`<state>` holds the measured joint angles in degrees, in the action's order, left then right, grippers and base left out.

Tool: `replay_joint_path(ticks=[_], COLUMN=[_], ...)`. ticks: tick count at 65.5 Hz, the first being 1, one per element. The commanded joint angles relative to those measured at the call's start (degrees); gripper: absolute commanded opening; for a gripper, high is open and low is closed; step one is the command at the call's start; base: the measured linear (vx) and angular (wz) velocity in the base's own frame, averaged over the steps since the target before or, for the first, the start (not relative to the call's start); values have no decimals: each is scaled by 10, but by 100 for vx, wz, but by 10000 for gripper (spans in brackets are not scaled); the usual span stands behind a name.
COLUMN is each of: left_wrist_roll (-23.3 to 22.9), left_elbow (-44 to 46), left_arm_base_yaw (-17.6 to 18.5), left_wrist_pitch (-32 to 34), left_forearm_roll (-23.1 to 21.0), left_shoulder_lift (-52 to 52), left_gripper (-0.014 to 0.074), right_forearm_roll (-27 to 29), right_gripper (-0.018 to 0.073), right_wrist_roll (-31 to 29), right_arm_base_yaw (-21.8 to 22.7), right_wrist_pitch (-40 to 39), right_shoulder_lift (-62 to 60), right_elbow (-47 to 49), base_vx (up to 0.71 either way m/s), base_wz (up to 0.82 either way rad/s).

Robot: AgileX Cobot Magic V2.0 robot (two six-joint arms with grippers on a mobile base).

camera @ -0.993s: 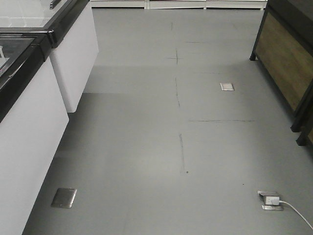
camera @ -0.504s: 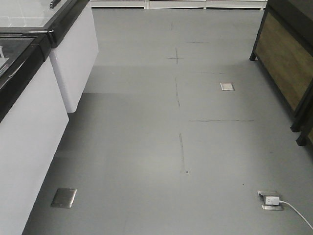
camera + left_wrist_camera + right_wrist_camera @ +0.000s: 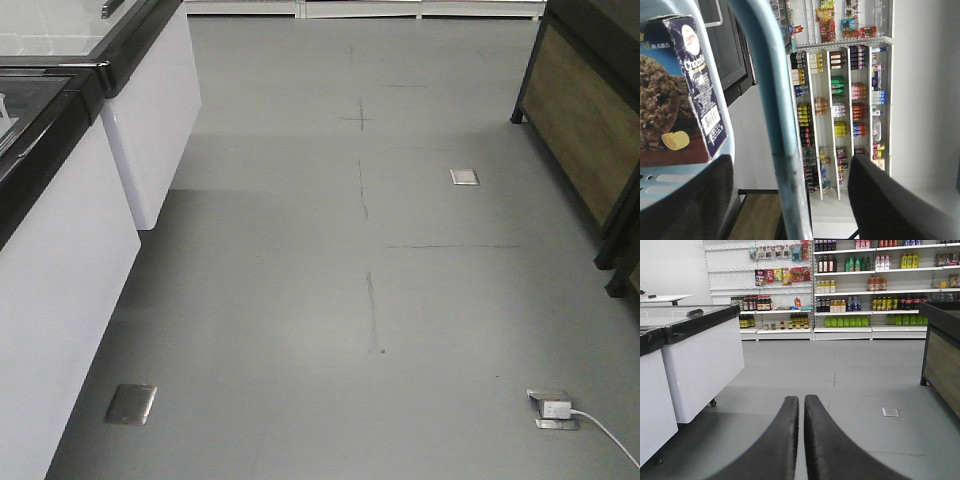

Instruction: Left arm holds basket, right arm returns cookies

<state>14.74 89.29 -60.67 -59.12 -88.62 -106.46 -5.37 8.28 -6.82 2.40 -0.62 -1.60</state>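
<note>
In the left wrist view the light blue basket [image 3: 660,182] fills the left side, and one of its hoop handles [image 3: 767,75] runs between the two black fingers of my left gripper [image 3: 790,162]. The fingers stand wide apart and neither pad presses on the handle. The cookies [image 3: 675,100], a navy-and-brown box with a chocolate-chip cookie picture and a barcode, stand inside the basket. My right gripper [image 3: 801,399] points down the aisle with its fingers almost touching and nothing between them. Neither arm shows in the front view.
White chest cabinets with black tops [image 3: 60,250] line the left of the aisle. A wood-panelled stand [image 3: 580,130] is on the right. A floor socket with a plug and white cable [image 3: 552,408] lies front right. Stocked shelves [image 3: 865,290] close the far end.
</note>
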Motion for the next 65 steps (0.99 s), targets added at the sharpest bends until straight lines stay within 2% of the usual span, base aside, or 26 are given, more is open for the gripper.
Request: replay_joint_path(ticks=[1, 6, 11, 18, 24, 31, 39, 57, 65], left_wrist_roll=[-5, -10, -11, -11, -11, -10, 24, 32, 52], left_elbow=[19, 19, 19, 19, 17, 17, 17, 57, 64], left_arm_base_yaw=[6, 6, 6, 6, 6, 6, 10, 61, 106], left_wrist_pitch=[11, 18, 19, 18, 12, 9, -9, 6, 4], left_forearm_roll=[-59, -59, -59, -59, -59, -72, -136, -135, -135], left_shoulder_lift=[27, 27, 27, 27, 27, 29, 29, 69, 100], left_gripper=[463, 428, 355, 180, -8, -8, -6, -4, -3], right_forearm_roll=[-4, -4, -4, -4, -4, -4, -4, -4, -4], right_gripper=[-3, -3, -3, -3, -3, -3, -3, -3, -3], right_wrist_roll=[-3, -3, -3, -3, -3, -3, -3, -3, -3], right_arm_base_yaw=[0, 0, 0, 0, 0, 0, 0, 0, 0], right_wrist_pitch=[-42, -42, -42, -42, -42, -42, -42, -42, -42], right_shoulder_lift=[-8, -8, -8, -8, -8, -8, -8, -8, -8], right_elbow=[-10, -10, -10, -10, -10, -10, -10, -10, -10], base_vx=[0, 0, 0, 0, 0, 0, 0, 0, 0], base_wz=[0, 0, 0, 0, 0, 0, 0, 0, 0])
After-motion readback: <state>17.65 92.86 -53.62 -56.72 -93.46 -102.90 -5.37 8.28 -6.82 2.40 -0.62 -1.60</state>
